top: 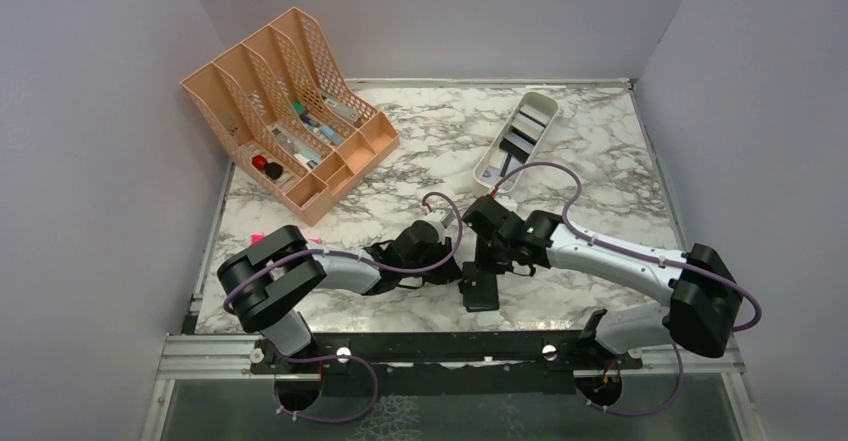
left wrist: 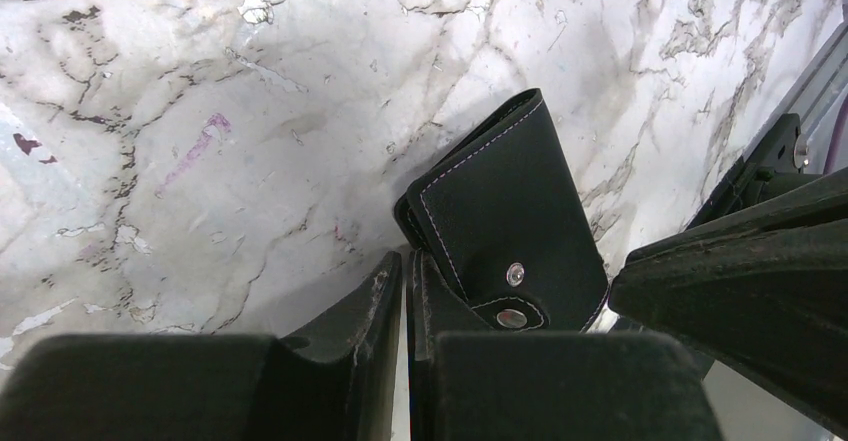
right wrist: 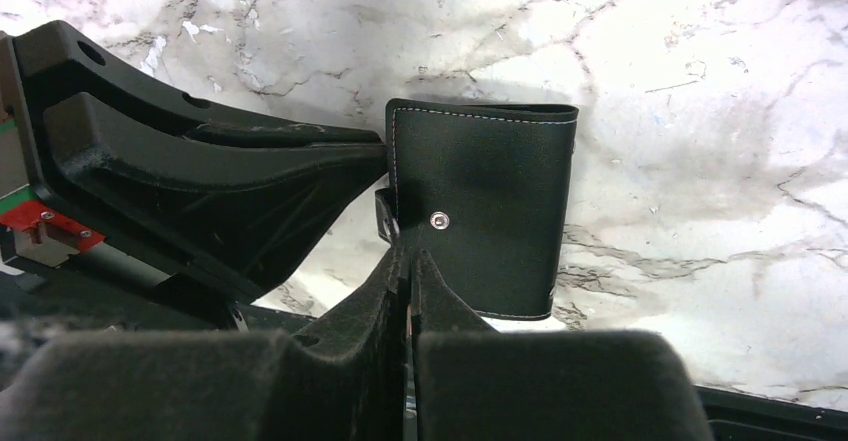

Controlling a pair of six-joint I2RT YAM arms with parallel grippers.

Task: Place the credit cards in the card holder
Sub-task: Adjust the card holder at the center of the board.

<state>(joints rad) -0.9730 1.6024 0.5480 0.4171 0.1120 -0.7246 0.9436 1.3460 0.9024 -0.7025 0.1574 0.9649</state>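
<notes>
The card holder [top: 480, 289] is a black leather fold with pale stitching and a metal snap stud (its small tab looks unfastened), closed, at the front middle of the desk [top: 600, 161]. The credit cards [top: 531, 119], grey and dark, lie in a white tray [top: 541, 98] at the back, just right of centre, well apart.

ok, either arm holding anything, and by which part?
Cannot tell: right fingers and left fingers are shut against the black card holder, near its snap.
</notes>
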